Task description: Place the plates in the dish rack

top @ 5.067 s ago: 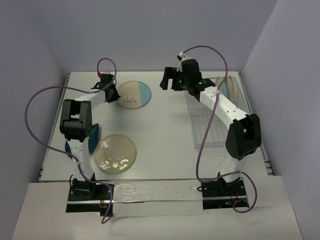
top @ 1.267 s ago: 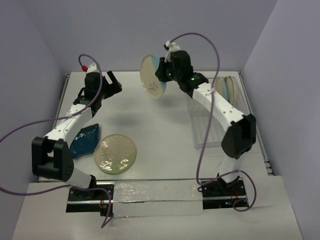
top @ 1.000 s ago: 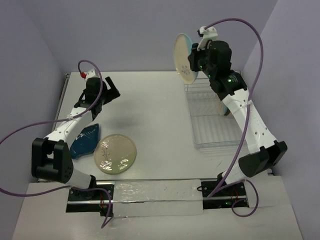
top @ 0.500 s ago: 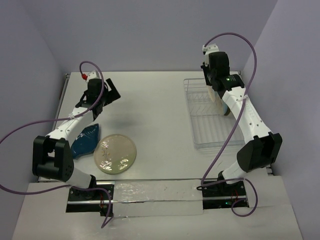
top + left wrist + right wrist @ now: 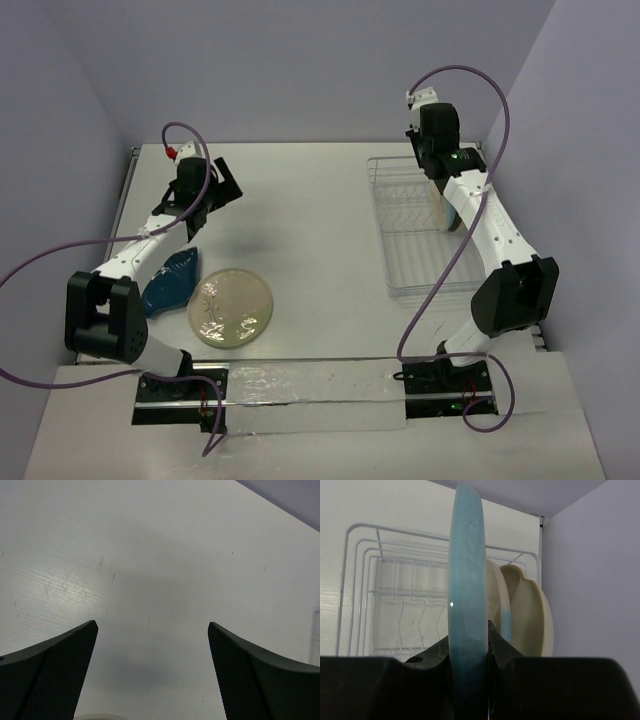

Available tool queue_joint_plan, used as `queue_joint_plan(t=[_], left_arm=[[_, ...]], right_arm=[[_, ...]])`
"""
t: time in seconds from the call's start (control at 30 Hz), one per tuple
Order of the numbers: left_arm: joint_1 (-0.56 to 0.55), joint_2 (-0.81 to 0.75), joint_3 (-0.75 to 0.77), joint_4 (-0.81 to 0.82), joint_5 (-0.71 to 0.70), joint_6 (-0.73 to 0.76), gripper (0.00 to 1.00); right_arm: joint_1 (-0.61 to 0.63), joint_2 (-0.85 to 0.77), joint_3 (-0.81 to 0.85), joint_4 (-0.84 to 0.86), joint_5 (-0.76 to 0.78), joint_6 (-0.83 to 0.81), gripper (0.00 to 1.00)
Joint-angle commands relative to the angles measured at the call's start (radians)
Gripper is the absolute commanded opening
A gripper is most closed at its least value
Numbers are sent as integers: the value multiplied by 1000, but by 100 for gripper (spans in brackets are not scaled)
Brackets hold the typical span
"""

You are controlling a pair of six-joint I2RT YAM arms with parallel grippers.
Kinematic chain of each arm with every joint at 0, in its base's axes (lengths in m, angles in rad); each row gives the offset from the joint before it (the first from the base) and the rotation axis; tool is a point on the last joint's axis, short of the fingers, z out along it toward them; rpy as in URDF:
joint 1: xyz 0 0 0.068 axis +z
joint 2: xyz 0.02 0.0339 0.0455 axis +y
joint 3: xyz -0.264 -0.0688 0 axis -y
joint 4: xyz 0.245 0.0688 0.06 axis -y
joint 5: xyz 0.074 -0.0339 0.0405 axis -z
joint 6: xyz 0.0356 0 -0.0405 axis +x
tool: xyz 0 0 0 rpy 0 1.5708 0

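Observation:
My right gripper (image 5: 468, 630) is shut on the rim of a cream-and-light-blue plate (image 5: 467, 570), held upright and edge-on over the white wire dish rack (image 5: 360, 580). Just right of it, two plates stand in the rack: another cream-and-blue one (image 5: 496, 600) and a cream one (image 5: 530, 615). From above, the right gripper (image 5: 437, 182) hovers at the rack's (image 5: 400, 270) far right, by the standing plates (image 5: 455, 215). The left gripper (image 5: 222, 185) is open over bare table, fingers (image 5: 60, 670) wide apart. A dark blue plate (image 5: 168, 282) and a pale green floral plate (image 5: 231, 307) lie at the near left.
The rack's left and near slots hold nothing. The side wall (image 5: 560, 150) runs close along the rack's right edge. Purple cables (image 5: 480, 75) loop above both arms. The left arm's links stretch over the dark blue plate.
The right arm carried the plate from high at the rack's far left corner down beside the standing plates and turned it edge-on. The left arm rose and opened its gripper.

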Motion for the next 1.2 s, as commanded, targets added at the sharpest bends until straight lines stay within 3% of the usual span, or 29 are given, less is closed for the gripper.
queue_joint_plan(t=[0.0,0.53,1.17], left_arm=[[-7,7,6,22,-20,11,99],[-10,45,34,7,-25,14,99],[-9,78,58,-17,-49,13,99]], right_arm=[[-28,3,19,161,18,-53,0],[-65,50,-27,178,-35,-71,0],[-98,115,-62,188,-48,51,0]])
